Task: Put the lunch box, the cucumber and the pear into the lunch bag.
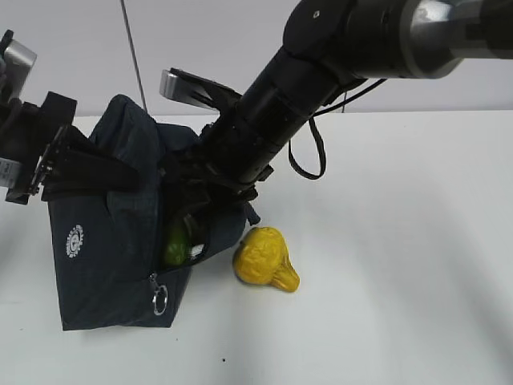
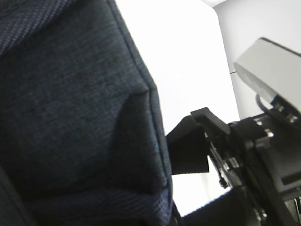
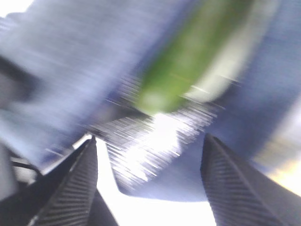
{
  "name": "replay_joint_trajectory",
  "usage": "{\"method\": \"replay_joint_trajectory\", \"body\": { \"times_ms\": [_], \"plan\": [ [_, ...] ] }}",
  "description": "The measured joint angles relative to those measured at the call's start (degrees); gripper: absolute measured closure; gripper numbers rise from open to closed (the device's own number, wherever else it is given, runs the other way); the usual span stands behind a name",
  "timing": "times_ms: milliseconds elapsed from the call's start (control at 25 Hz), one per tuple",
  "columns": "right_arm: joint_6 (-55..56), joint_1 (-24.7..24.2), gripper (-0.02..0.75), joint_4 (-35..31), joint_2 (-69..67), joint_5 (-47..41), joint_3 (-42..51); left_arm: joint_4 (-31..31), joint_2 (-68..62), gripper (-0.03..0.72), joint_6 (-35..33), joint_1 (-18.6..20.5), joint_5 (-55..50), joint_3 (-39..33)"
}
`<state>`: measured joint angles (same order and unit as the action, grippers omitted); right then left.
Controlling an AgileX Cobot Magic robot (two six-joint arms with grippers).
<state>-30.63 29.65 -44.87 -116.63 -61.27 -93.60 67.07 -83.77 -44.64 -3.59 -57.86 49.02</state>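
Two arms at bag [image 1: 112, 241]. I see right end effector [image 3: 150, 188] spread wide, nothing between fingers, at bag mouth; cucumber [image 1: 176, 245] green inside opening, blurred on wrist cam. Left end effector [image 1: 48, 164] pinching bag's fabric edge, pressed together. Pear [image 1: 267, 258] on table [image 1: 401, 281], just beside bag. Lunch box not visible.

White table [image 1: 401, 265], pale grey wall [image 1: 208, 40] with thin dark cable [image 1: 132, 56]

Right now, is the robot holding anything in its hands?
The left hand is shut on the lunch bag's navy fabric edge, holding the bag up. The right hand is open and holds nothing; the cucumber sits in the bag past it.
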Motion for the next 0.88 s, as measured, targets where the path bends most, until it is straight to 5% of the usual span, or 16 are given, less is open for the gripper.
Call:
{"method": "replay_joint_trajectory", "body": {
  "times_ms": [240, 640, 880],
  "plan": [
    [0.7, 0.0, 0.21, 6.0, 0.0, -3.7, -5.0, 0.0, 0.0, 0.703, 0.0, 0.0, -0.1, 0.0],
    [18.3, 0.0, 0.21, 36.5, 3.3, -8.8, -11.7, 0.0, 0.0, 0.703, 0.0, 0.0, 0.0, 0.0],
    [20.0, 0.0, 0.264, 38.9, 4.8, -9.1, -10.7, 0.0, 0.0, 0.703, 0.0, 0.0, 0.0, 0.0]
  ]
}}
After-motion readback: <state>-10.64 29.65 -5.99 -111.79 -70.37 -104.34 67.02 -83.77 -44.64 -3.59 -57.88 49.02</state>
